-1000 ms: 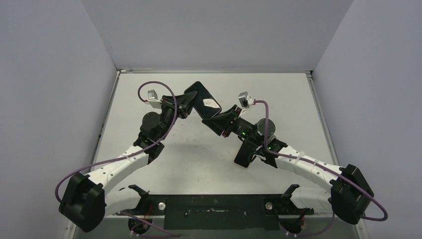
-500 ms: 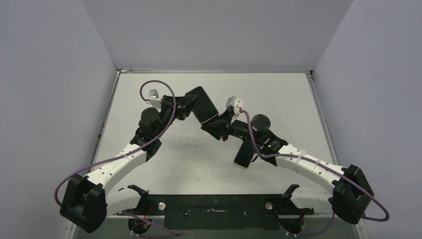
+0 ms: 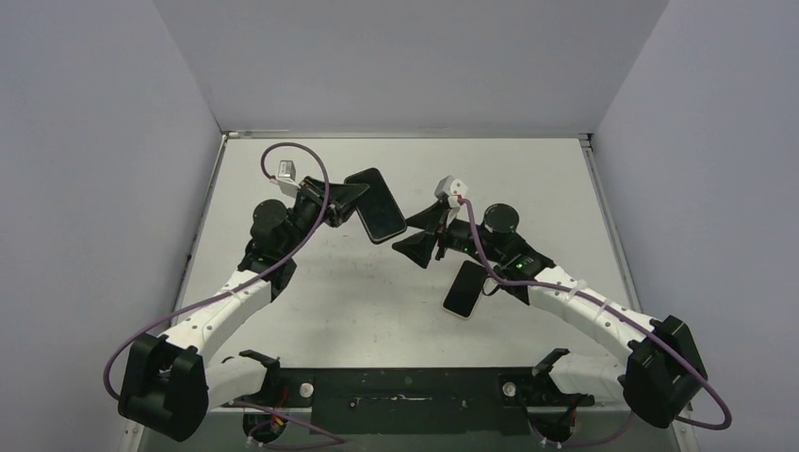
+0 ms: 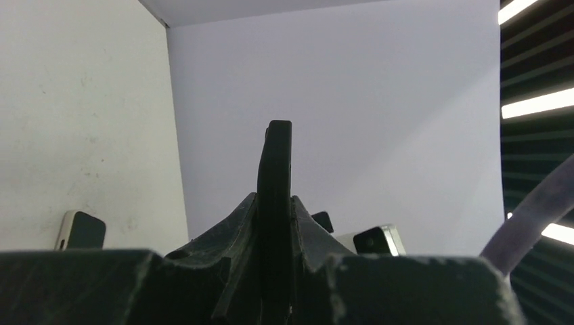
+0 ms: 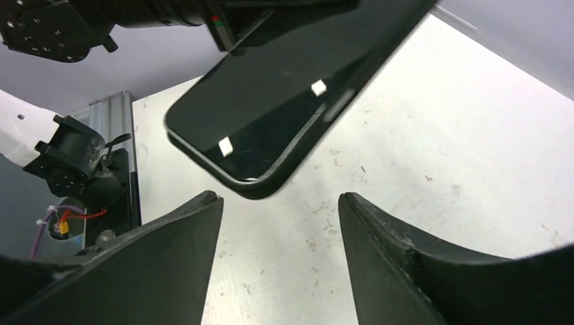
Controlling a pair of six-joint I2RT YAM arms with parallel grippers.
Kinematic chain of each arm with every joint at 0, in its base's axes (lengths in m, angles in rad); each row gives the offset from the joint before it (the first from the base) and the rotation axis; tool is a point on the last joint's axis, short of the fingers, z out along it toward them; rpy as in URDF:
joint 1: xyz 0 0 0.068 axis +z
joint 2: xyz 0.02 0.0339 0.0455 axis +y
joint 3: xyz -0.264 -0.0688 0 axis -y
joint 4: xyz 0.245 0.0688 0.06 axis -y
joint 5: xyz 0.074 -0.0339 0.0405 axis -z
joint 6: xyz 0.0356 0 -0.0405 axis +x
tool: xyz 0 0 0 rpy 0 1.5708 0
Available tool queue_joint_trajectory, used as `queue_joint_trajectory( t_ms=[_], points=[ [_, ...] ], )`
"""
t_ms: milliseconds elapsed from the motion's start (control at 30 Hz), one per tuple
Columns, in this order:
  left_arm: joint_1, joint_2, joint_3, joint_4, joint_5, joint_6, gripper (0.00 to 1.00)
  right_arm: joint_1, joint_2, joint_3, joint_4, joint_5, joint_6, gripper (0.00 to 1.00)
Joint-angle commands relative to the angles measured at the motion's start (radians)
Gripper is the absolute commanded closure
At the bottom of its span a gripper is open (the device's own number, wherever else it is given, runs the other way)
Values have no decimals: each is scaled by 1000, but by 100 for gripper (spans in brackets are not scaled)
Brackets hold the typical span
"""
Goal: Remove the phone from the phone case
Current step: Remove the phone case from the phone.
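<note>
Pale bench [image 3: 330, 311] inside grey walls. The left gripper [image 3: 352, 200] jaws pinch the phone [image 3: 377, 202], upper centre of the overhead view, seemingly inside its case [image 5: 260, 189]. The right gripper [image 3: 412, 237] jaws are spread just beside it. Separation looks unfinished; next, grip the case rim.

Robot lab test cell
Plain grey walls [image 3: 405, 56] box in a scuffed white table [image 3: 377, 311]; a black mounting rail [image 3: 405, 386] lines its near edge.

You have a glossy black phone [image 3: 380, 204] in the upper middle, a white-edged black slab [image 3: 464, 289] right of centre, a pale grey tabletop [image 3: 358, 311] flecked with dark specks, purple cables [image 3: 288, 144] along white-and-black arms [image 3: 221, 309], and lavender-grey walls [image 3: 94, 141].
</note>
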State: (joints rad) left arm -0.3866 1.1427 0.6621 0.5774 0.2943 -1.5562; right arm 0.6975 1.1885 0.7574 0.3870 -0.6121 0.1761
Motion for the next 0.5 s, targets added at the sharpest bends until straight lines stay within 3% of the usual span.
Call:
queue_joint_trajectory(
  t_ms=[0,133,300,467],
  points=[
    [30,-34,50,66,135,124,100,-82,-52,11,-17,-166,57,30],
    [45,-17,68,61,242,202,100,-121,-56,57,-108,-277,56,21],
    [62,16,115,57,377,278,100,-130,-24,117,-177,-404,47,17],
    [69,41,206,-51,477,423,100,-128,16,158,-182,-469,68,17]
  ],
)
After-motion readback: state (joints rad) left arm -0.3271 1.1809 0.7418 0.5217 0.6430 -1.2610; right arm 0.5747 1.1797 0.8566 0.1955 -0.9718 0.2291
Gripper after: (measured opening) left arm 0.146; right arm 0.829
